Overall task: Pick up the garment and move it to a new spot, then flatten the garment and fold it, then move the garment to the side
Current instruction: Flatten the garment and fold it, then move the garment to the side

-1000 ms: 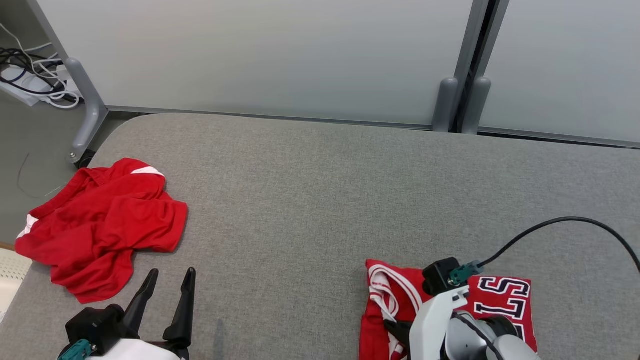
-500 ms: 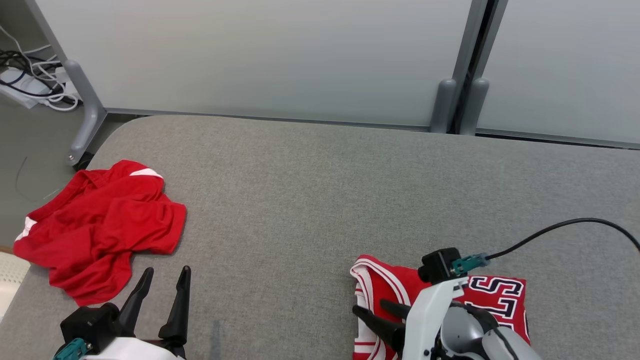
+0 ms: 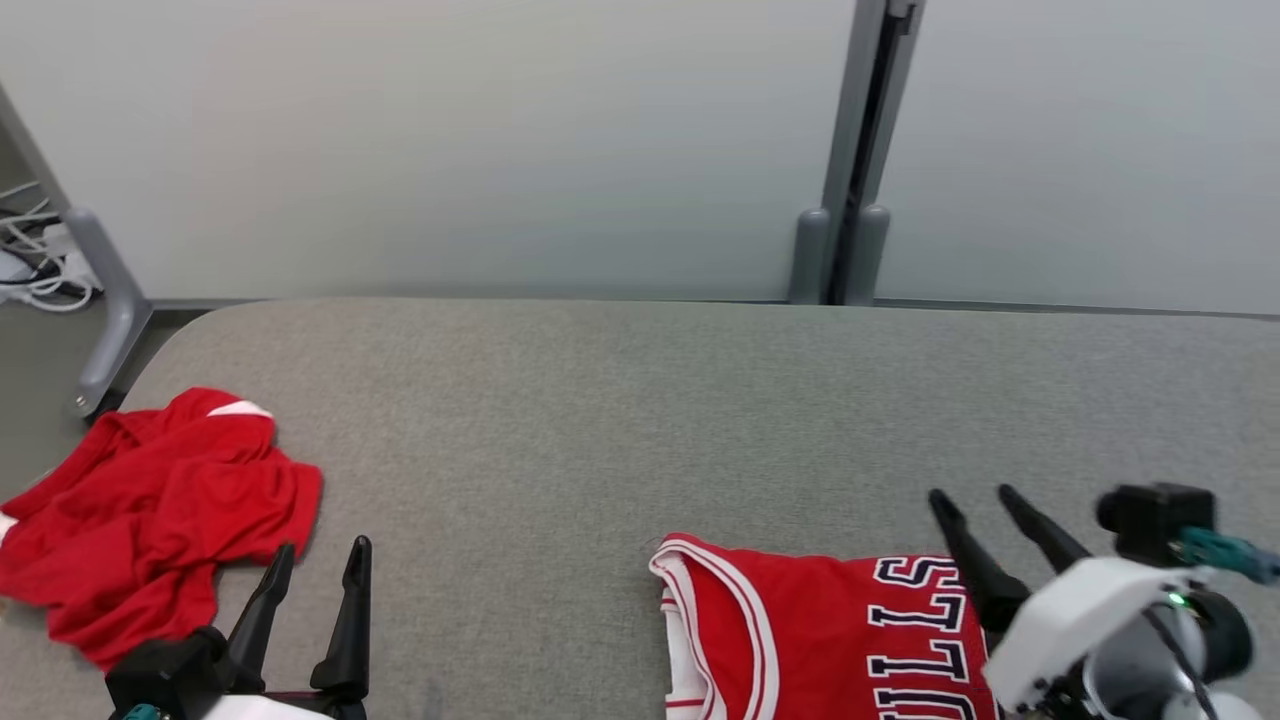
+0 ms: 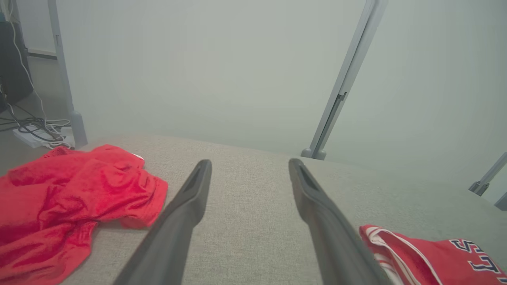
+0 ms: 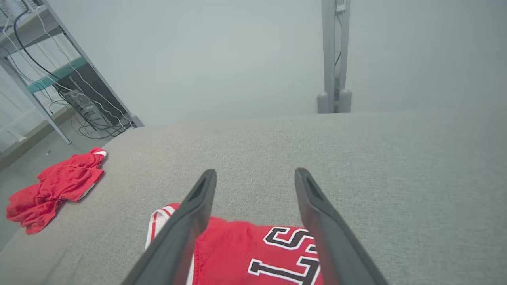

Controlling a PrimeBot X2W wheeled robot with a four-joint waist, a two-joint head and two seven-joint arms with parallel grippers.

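- The folded jersey (image 3: pixel 800 630), red with white trim and dark lettering, is lying flat on the grey table (image 3: pixel 600 420) at about 5 o'clock in the head view, with its lower part running off the bottom edge.
- The right gripper (image 3: pixel 970 491) is sitting at 4 o'clock with its jaws apart and holding nothing, fingers pointing toward 11 o'clock. One finger is crossing the jersey's right edge; I cannot tell whether it is touching the cloth.
- The left gripper (image 3: pixel 323 545) is hovering at 7 o'clock, jaws likewise apart and empty, fingers pointing toward 12 o'clock.
- A crumpled red shirt (image 3: pixel 150 520) is lying at 8 o'clock by the table's left edge, near the left gripper and well apart from the jersey.
- A grey post (image 3: pixel 840 255) is standing behind the table at 1 o'clock.
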